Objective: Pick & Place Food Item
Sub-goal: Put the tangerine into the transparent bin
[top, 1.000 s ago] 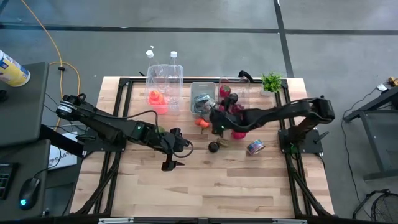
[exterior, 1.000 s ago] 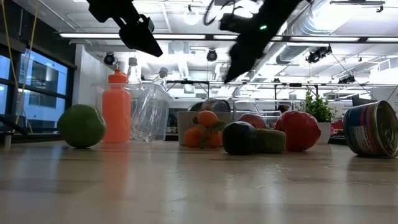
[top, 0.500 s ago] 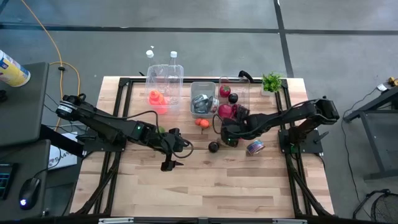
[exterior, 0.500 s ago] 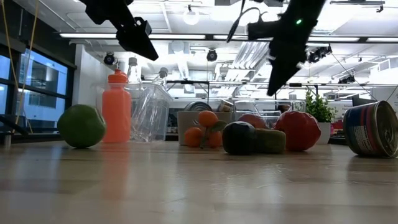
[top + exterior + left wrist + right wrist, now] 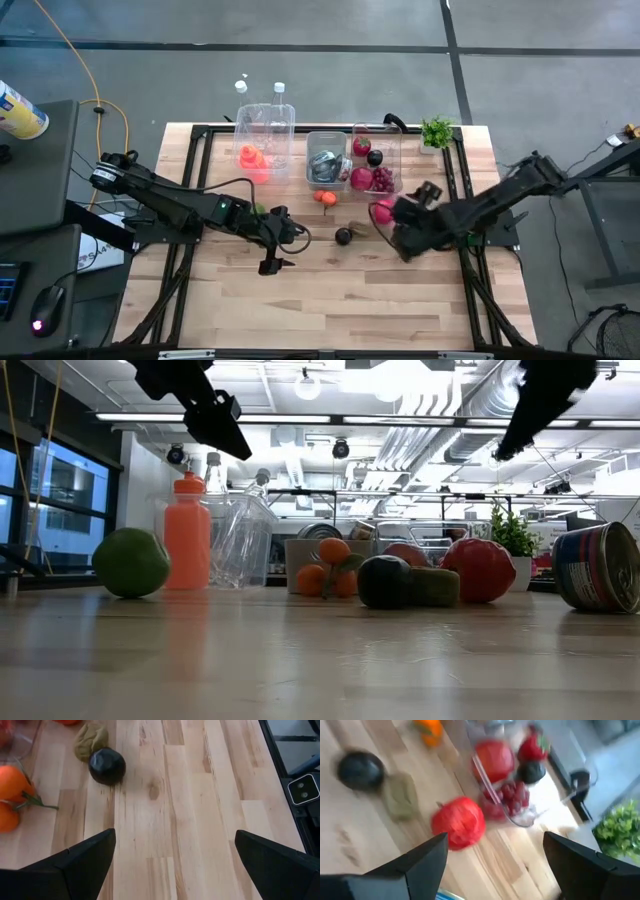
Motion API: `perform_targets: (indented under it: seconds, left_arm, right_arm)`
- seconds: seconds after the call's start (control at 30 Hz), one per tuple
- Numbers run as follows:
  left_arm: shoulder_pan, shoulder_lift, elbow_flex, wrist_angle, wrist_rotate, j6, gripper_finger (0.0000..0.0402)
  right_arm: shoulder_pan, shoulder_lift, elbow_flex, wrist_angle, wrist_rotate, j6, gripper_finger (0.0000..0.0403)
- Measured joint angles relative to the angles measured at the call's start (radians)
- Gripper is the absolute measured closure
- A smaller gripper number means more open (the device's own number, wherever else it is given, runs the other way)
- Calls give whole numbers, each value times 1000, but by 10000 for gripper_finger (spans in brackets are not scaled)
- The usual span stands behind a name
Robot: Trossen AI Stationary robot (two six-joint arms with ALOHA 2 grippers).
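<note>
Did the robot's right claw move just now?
Yes. The right gripper has pulled back from the clear food bin, toward the table's front right. It's open and empty.

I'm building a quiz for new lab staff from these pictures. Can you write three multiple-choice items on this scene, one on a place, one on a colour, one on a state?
1. Where does the green plant stand?
A. at a far corner of the table, on the right arm's side
B. in the middle of the table
C. beside the orange bottle

2. What colour is the bottle next to the green ball in the low view?
A. blue
B. orange
C. white

3. How is the left gripper?
A. shut on the dark round fruit
B. shut on nothing
C. open and empty

Answers:
1 A, the high view shows it at that corner of the table.
2 B, it is orange from cap to base.
3 C, its fingers stand wide apart over bare wood, with the dark round fruit lying beyond them.
</note>
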Motion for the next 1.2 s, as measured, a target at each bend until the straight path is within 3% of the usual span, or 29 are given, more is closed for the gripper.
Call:
perform_targets:
  seconds: [0.17,0.33,0.5,0.6,0.8,0.97,1.2]
  left_arm:
    - [0,0,0,-1,0,4,2]
    - [0,0,0,0,0,5,2]
    - [5,0,0,3,0,5,2]
    - [8,0,0,5,0,5,2]
    - [8,0,0,6,-2,7,2]
    - [8,0,0,6,-3,7,2]
    - [8,0,0,6,-3,7,2]
  right_arm:
    - [149,-83,-86,84,131,76,89]
    - [229,-144,-274,307,233,94,89]
    - [206,-157,-450,727,245,-150,89]
    - [142,-156,-517,1009,160,-387,89]
    - [-28,-134,-605,1521,-194,-694,89]
    - [-135,-82,-628,1629,-252,-727,89]
    - [-203,77,-629,1855,-419,-780,89]
